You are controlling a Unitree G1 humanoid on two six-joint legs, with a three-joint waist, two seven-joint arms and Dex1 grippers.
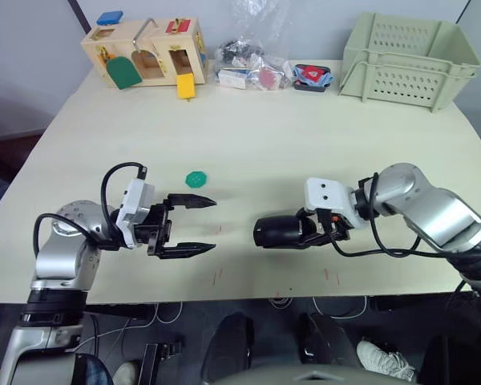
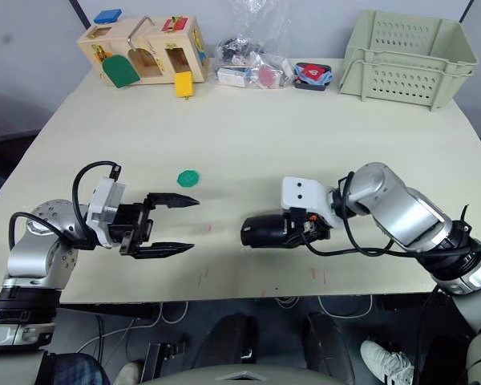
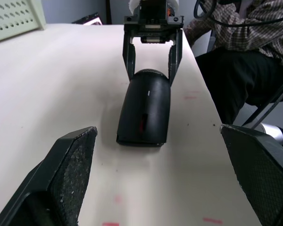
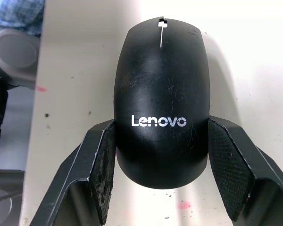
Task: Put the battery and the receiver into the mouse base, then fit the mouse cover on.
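Mouse cover (image 4: 160, 99): glossy black shell with pale lettering at the end nearest the right gripper (image 1: 319, 226). It is held above the table (image 1: 256, 136) near the front edge, right of centre, and appears seated over the mouse base (image 3: 142, 136), whose front edge with a glimpse of red shows under the shell in the left wrist view. The join between the two is too dark to judge.

Right gripper: reaches in from the right, its two fingers (image 4: 104, 165) standing one on each side of the lettered rear of the cover. The jaws are partly closed about the shell; both pads press against the shell's flanks, so the cover is gripped.

Left gripper (image 1: 188, 227): hovers low over the table left of centre, pointing toward the mouse and well apart from it. Its jaws are spread wide and hold nothing.

Green disc (image 1: 196, 178): flat on the table, just beyond the left gripper's far finger.

Wooden toy house (image 1: 144, 52), clear bag of small items (image 1: 248, 64) and pale slotted basket (image 1: 405, 58): ranged along the far edge.

Person in a checked shirt (image 3: 245, 28): seated beside the table.
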